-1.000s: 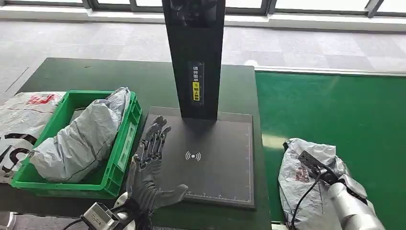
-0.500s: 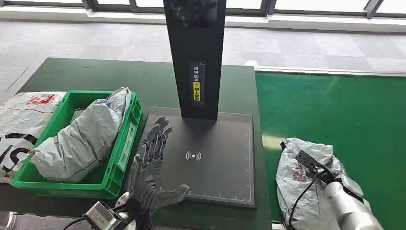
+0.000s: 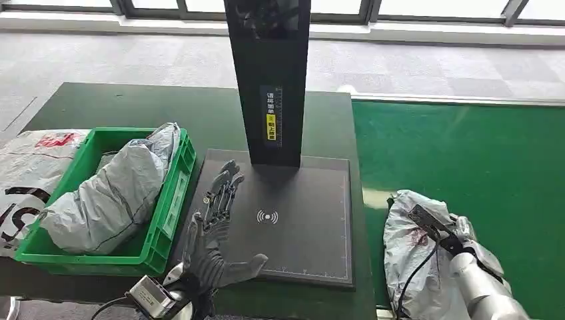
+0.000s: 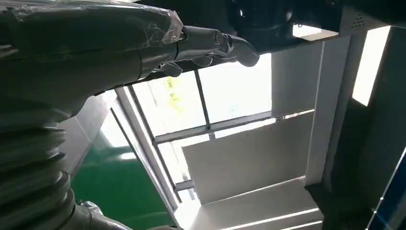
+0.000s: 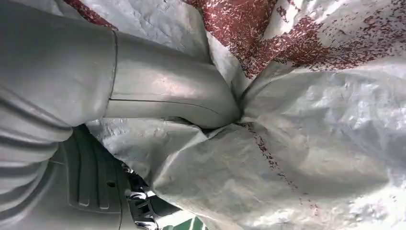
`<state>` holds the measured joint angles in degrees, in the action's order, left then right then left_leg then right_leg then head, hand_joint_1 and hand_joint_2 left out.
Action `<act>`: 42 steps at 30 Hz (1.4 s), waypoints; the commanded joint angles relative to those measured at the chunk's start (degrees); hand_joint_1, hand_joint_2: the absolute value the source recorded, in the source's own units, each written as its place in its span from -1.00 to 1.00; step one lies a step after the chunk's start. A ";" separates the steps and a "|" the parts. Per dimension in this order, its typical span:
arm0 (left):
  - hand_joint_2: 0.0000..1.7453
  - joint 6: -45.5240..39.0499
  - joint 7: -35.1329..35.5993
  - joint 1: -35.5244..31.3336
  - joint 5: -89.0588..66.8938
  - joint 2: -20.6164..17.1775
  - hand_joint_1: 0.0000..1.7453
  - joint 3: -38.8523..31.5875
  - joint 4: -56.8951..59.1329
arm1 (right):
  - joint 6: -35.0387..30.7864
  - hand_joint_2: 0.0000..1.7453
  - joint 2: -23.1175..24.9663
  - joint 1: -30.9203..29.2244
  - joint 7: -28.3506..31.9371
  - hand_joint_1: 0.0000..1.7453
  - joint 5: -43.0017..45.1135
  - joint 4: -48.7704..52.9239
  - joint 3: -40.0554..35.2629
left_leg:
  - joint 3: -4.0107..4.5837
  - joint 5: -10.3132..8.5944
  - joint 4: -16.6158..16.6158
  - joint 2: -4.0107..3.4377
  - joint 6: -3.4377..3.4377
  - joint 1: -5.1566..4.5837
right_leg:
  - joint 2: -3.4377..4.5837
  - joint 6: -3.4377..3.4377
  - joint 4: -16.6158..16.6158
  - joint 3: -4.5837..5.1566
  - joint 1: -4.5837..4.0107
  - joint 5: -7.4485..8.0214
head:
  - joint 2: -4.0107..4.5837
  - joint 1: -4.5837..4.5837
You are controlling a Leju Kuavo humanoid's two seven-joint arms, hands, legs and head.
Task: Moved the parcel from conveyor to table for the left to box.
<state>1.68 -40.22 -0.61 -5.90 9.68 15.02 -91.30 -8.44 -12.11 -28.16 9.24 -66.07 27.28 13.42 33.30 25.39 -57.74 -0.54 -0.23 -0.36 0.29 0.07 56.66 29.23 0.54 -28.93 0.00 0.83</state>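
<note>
A crumpled grey parcel (image 3: 406, 250) with red print lies on the green conveyor (image 3: 466, 153) at the lower right. My right hand (image 3: 461, 235) grips it from the right side. In the right wrist view the thumb (image 5: 167, 91) digs into a fold of the parcel (image 5: 311, 143). My left hand (image 3: 216, 220) hovers flat over the left edge of the black scanner pad (image 3: 306, 220) on the table, fingers spread and holding nothing. Its fingers (image 4: 210, 40) show stretched out in the left wrist view.
A green crate (image 3: 174, 193) at the left of the dark table (image 3: 133, 107) holds another grey parcel (image 3: 113, 193). A white printed bag (image 3: 26, 167) lies to the left of the crate. The black scanner post (image 3: 270, 80) rises from the pad's far edge.
The parcel and my right hand have shifted slightly left toward the table. My left hand has crept a little to the right over the pad, still empty.
</note>
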 commanded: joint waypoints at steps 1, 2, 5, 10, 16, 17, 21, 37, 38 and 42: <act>1.00 -0.63 0.22 0.21 -0.45 -0.81 -1.00 0.51 1.24 | 0.08 1.00 4.71 -2.48 0.60 1.00 -0.13 -1.45 -3.52 | 0.05 -0.03 0.10 -0.20 -0.09 0.05 | 0.22 0.03 -0.10 0.13 -0.04 0.11 | 0.00 0.00; 1.00 -0.84 0.22 0.26 -0.55 -0.72 -1.00 0.44 1.24 | -1.59 1.00 5.08 -2.52 1.24 1.00 0.73 -0.84 -3.04 | 0.08 -0.07 0.15 -0.14 -0.10 0.03 | 0.16 0.03 -0.13 0.15 -0.02 0.12 | 0.00 0.00; 1.00 -1.93 0.22 0.86 -1.11 -0.46 -1.00 0.33 0.60 | -8.85 1.00 6.72 -4.13 4.53 1.00 4.63 2.45 -0.92 | 0.06 -0.04 0.12 -0.13 -0.12 0.03 | 0.17 0.04 -0.10 0.14 -0.02 0.09 | 0.00 0.00; 1.00 -4.21 0.22 0.73 -1.15 -0.50 -1.00 0.89 0.41 | -20.22 1.00 11.13 -1.00 20.45 1.00 18.62 21.93 0.30 | 0.36 -0.04 0.01 -0.04 -0.08 -0.09 | 0.13 0.02 0.11 0.41 0.09 0.03 | 0.00 0.00; 1.00 -4.68 0.22 -0.80 -0.12 -1.09 -1.00 2.02 1.97 | -24.28 1.00 13.59 6.36 25.33 1.00 24.15 45.33 -11.18 | 0.36 -0.06 0.09 0.12 -0.14 -0.01 | -0.03 0.06 -0.02 0.39 0.02 0.00 | 0.00 0.00; 1.00 -4.67 0.22 -1.52 0.02 -1.09 -1.00 2.41 2.64 | -26.65 1.00 14.15 7.04 25.65 1.00 23.87 48.53 -14.90 | 0.40 -0.07 0.05 0.23 -0.11 -0.04 | -0.14 0.07 0.05 0.40 0.05 -0.06 | 0.00 0.00; 1.00 -4.92 0.22 -1.84 0.04 -1.07 -1.00 2.54 2.96 | -27.30 1.00 14.59 6.85 25.16 1.00 23.74 49.69 -16.91 | 0.44 -0.04 0.06 0.17 -0.13 -0.04 | -0.05 0.08 0.06 0.46 0.04 -0.05 | 0.00 0.00; 1.00 -4.77 0.22 -2.71 0.71 -0.65 -1.00 3.44 4.49 | -27.25 1.00 16.74 -2.41 23.00 1.00 25.66 44.60 -30.10 | 0.44 -0.08 0.04 0.39 -0.10 -0.02 | -0.28 0.07 0.03 0.37 0.04 -0.11 | 0.00 0.02; 1.00 -4.73 0.22 -2.71 0.74 -0.61 -1.00 3.44 4.49 | -27.12 1.00 17.22 -2.68 22.99 1.00 25.83 44.38 -30.65 | 0.43 -0.10 0.07 0.41 -0.13 -0.01 | -0.29 0.07 -0.01 0.36 0.04 -0.10 | 0.00 0.02; 1.00 -4.44 0.22 -3.04 0.40 0.16 -1.00 3.57 5.31 | -24.60 1.00 21.44 -6.91 21.60 1.00 30.02 34.15 -34.77 | 0.44 -0.06 0.03 0.13 -0.11 -0.05 | 0.00 0.06 0.08 0.43 0.07 -0.07 | 0.00 0.00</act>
<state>-3.02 -40.22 -1.63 -5.49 9.75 16.28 -89.94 -35.65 4.61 -27.32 32.28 -40.61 74.68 -12.50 33.81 25.30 -57.73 -0.06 -0.29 -0.39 -0.06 0.13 56.73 29.58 0.58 -29.06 0.00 0.83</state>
